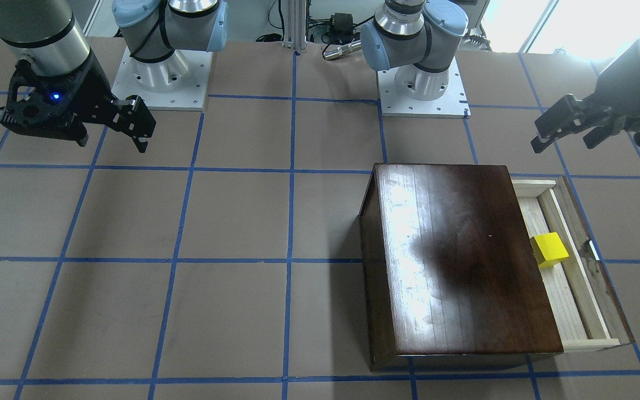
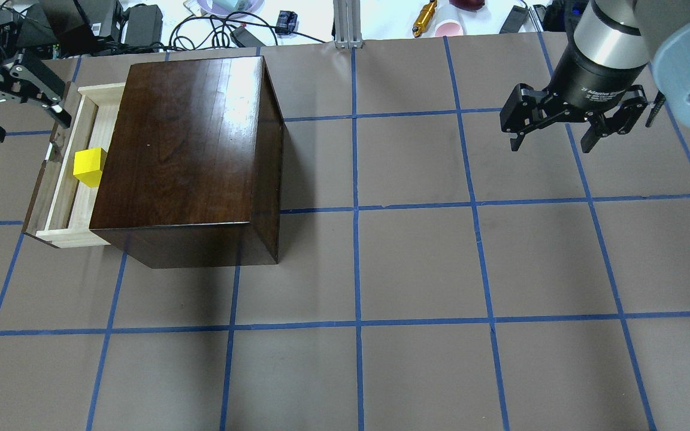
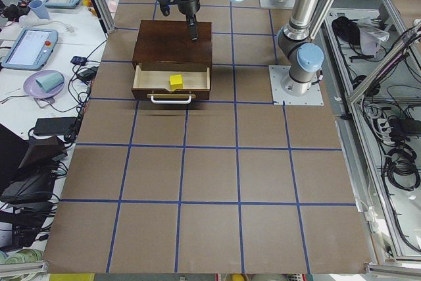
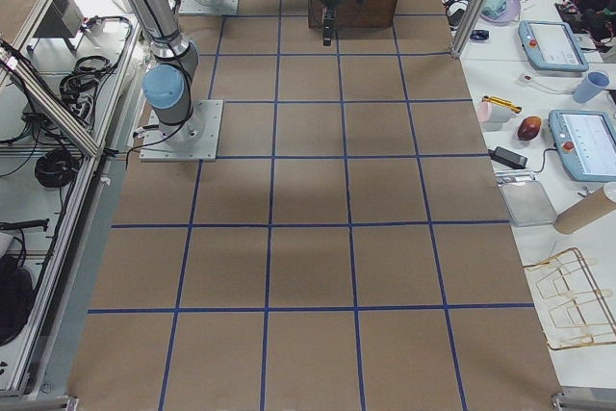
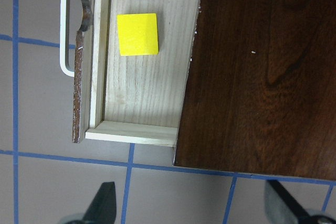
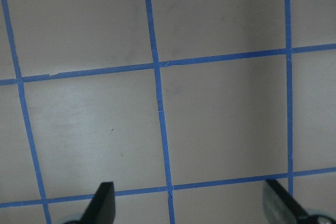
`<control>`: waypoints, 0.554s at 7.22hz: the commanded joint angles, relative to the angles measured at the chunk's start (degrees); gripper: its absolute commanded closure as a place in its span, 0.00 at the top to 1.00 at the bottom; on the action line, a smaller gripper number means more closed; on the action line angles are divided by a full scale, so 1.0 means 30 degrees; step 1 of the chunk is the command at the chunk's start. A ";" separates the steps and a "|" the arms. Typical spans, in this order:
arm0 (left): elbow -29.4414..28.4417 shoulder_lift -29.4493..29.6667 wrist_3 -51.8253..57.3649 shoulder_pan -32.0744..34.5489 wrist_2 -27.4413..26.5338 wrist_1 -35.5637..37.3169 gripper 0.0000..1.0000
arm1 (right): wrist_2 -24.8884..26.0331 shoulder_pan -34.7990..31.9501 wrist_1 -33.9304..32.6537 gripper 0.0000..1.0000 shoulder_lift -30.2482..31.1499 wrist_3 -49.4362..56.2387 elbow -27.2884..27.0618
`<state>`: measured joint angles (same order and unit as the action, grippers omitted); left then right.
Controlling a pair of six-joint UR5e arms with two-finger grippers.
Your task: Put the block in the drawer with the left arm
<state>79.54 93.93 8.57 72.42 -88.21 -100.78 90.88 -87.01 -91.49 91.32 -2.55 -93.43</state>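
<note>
The yellow block (image 2: 89, 166) lies inside the pulled-out drawer (image 2: 60, 179) of the dark-brown cabinet (image 2: 183, 149). It rests on the pale wood floor about halfway along, and it also shows in the left wrist view (image 5: 137, 34) and the front view (image 1: 549, 249). My left gripper (image 2: 27, 129) is open and empty. It hangs well above the table, over the open drawer. My right gripper (image 2: 551, 143) is open and empty over bare table far to the right (image 1: 111, 141).
The drawer's white handle (image 5: 64, 35) sticks out from its dark front panel. Cables, cups and other clutter (image 2: 213, 18) lie past the table's far edge. Both arm bases (image 1: 423, 83) stand at the robot's side of the table.
</note>
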 commanded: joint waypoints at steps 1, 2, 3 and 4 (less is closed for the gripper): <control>-0.0147 0.0273 -0.1712 0.2510 -0.0039 0.0809 1.00 | 0.0000 0.0001 0.0000 1.00 0.0000 0.0000 0.0001; -0.0031 0.0360 -0.1801 0.3304 -0.0039 0.1100 1.00 | 0.0000 0.0001 0.0000 1.00 0.0000 0.0000 0.0001; 0.0057 0.0448 -0.2005 0.3921 -0.0039 0.1393 1.00 | 0.0000 0.0001 0.0000 1.00 0.0000 0.0000 0.0001; 0.0087 0.0478 -0.2036 0.4623 -0.0967 0.1483 1.00 | 0.0000 0.0001 0.0000 1.00 0.0000 0.0000 0.0001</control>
<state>79.61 95.16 2.86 83.60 -88.97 -96.97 90.88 -87.01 -91.50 91.32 -2.55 -93.43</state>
